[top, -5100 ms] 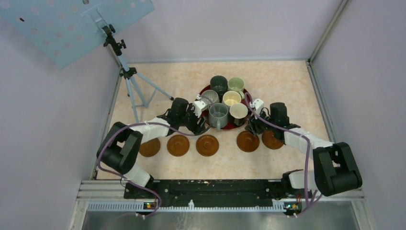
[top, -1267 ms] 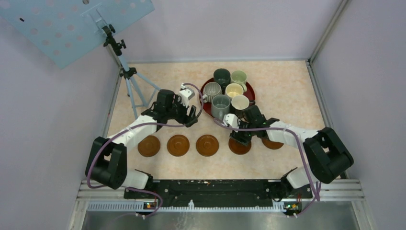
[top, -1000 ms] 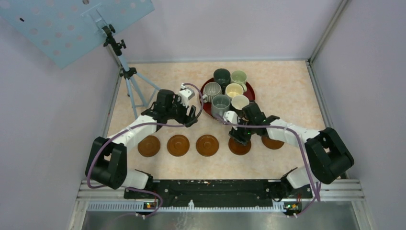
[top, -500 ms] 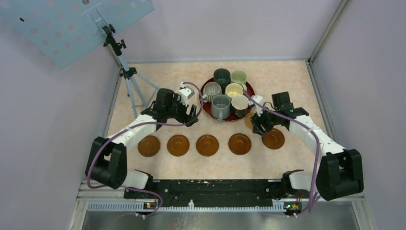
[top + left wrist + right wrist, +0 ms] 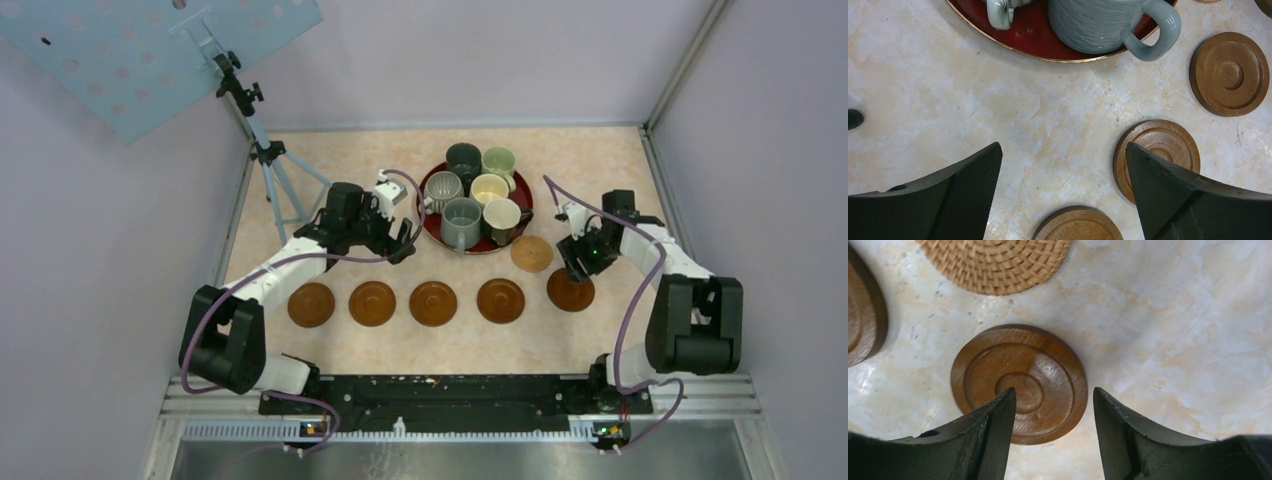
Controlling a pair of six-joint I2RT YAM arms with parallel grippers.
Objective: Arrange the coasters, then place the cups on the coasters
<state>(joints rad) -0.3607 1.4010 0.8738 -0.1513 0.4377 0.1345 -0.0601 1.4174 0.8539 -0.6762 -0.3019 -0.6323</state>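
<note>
Brown coasters (image 5: 433,302) line the table's (image 5: 350,170) near edge, spaced so each takes a cup; cups (image 5: 461,222) crowd the red tray (image 5: 487,246) further back. Right gripper (image 5: 580,262) hangs parted, empty, above the end coaster (image 5: 570,290); left gripper (image 5: 405,245) gapes beside the tray.

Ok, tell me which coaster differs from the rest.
The pale woven coaster beside the red tray; the other five are smooth brown discs in a row.
</note>
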